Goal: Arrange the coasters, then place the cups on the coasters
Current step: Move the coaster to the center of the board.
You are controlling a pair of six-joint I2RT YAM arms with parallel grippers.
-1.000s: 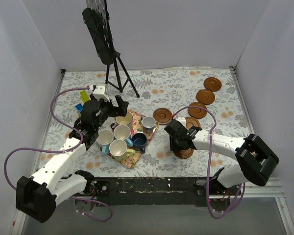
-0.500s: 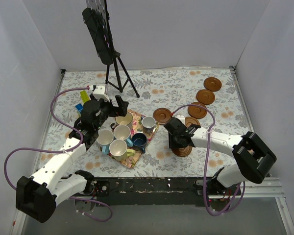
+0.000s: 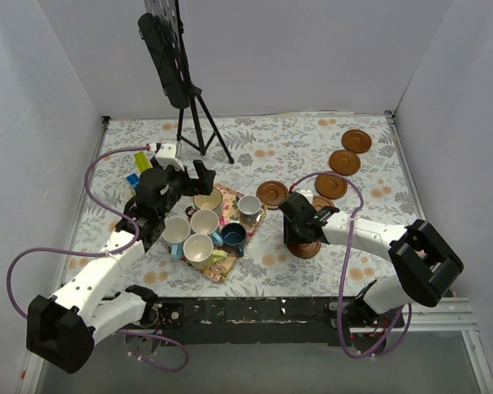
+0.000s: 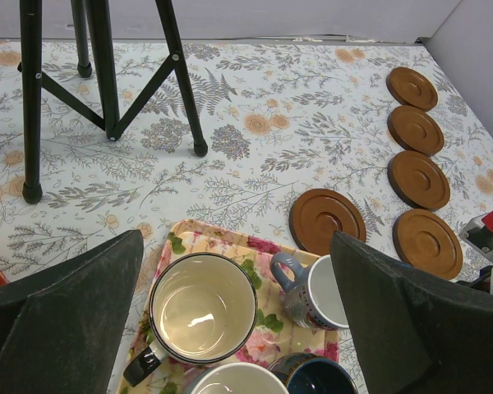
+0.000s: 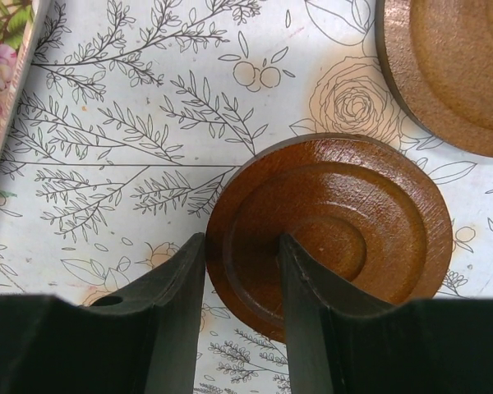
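Right wrist view: the right pincer (image 5: 230, 279) is closed to a narrow gap across the rim of one coaster (image 5: 345, 222). One finger (image 5: 168, 320) sits outside the rim and the other lies on the disc's top face. A neighbouring coaster (image 5: 452, 66) lies just beyond it, apart from it. This view does not settle whether the gripped coaster is lifted or rests on the bench (image 3: 296, 139). The top view shows none of this grip; there the arm covers most of that disc.

Top view: the gripped coaster lies near the front of the bench, right of the floral mat (image 3: 230, 197). Only this view shows all six cups (image 3: 205, 228), clustered upright on the mat.

Left wrist view: the left pincer (image 4: 236, 246) stands wide, holding nothing, above the far end of the mat. Between its fingers appear a cream cup (image 4: 203, 308), its pale inside visible to the bottom, a grey-white cup (image 4: 316, 291) and part of a navy cup (image 4: 316, 377). Beyond the mat a single coaster (image 4: 327, 220) lies flat, just beside the mat's corner. A row of four coasters (image 4: 416, 129) runs to the right, each close to the next. A black tripod (image 4: 107, 74) stands at the far left.
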